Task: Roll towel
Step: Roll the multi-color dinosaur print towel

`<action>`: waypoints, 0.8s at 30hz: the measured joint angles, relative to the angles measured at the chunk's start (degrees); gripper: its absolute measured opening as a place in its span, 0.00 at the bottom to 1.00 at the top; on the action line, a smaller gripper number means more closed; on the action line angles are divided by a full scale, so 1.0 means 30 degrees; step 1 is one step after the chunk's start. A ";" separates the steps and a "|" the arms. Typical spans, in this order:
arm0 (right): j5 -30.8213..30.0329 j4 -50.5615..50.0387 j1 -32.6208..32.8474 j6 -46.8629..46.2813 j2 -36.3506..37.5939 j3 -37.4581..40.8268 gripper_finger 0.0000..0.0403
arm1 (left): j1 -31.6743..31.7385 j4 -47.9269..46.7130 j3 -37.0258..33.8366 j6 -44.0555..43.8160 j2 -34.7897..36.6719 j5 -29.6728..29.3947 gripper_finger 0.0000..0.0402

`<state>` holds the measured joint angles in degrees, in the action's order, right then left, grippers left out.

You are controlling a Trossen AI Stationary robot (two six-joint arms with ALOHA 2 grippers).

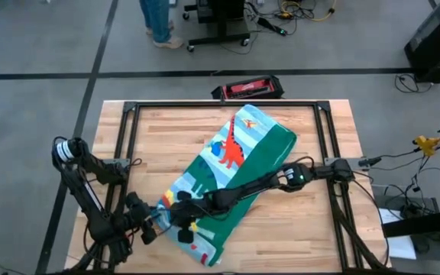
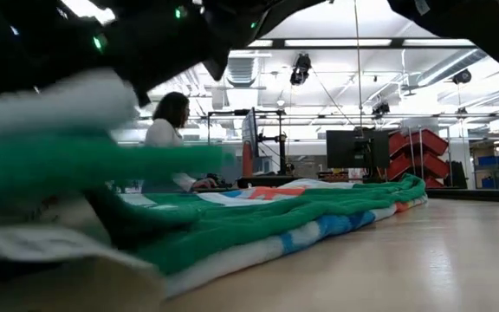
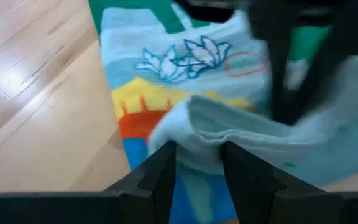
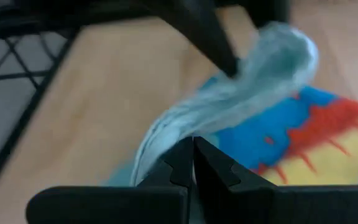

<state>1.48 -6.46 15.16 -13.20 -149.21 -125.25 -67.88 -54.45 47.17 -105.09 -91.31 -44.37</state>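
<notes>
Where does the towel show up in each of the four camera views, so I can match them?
High view: the towel lies diagonally across the table's middle.
Low view: it fills the left and centre foreground, its near end lifted.
Left wrist view: a pale fold sits between the left gripper fingers.
Right wrist view: a lifted fold rises from the shut right gripper.
Shared landmark: the lifted fold at the towel's near end.

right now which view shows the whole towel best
The high view: the towel lies there as a long diagonal strip on the table, both ends visible. The low view sees it edge-on, blurred up close. Each wrist view shows only a lifted fold and some flat print at the near end.
</notes>
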 joint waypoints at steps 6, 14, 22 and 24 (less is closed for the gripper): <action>-0.0446 -0.0273 -0.0220 -0.0441 -0.0022 0.0000 0.00 | 0.0000 -0.0171 -0.0004 -0.0058 -0.0015 -0.0514 0.29; 0.1336 -0.0353 -0.0026 -0.1200 -0.0022 0.0000 0.00 | 0.0064 -0.0178 -0.0262 -0.0290 -0.0102 -0.2073 0.29; -0.0313 -0.0854 0.0070 -0.0891 -0.0022 0.0252 0.00 | 0.0129 0.2408 -0.1619 -0.0716 -0.0564 -0.2888 0.29; -0.1123 -0.1161 0.0040 -0.0887 -0.0041 0.0298 0.00 | 0.0124 0.2836 -0.1742 -0.0716 -0.0641 -0.2874 0.29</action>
<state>-1.89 -9.94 15.28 -15.86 -149.33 -124.36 -67.51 -45.94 41.94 -107.24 -93.23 -52.99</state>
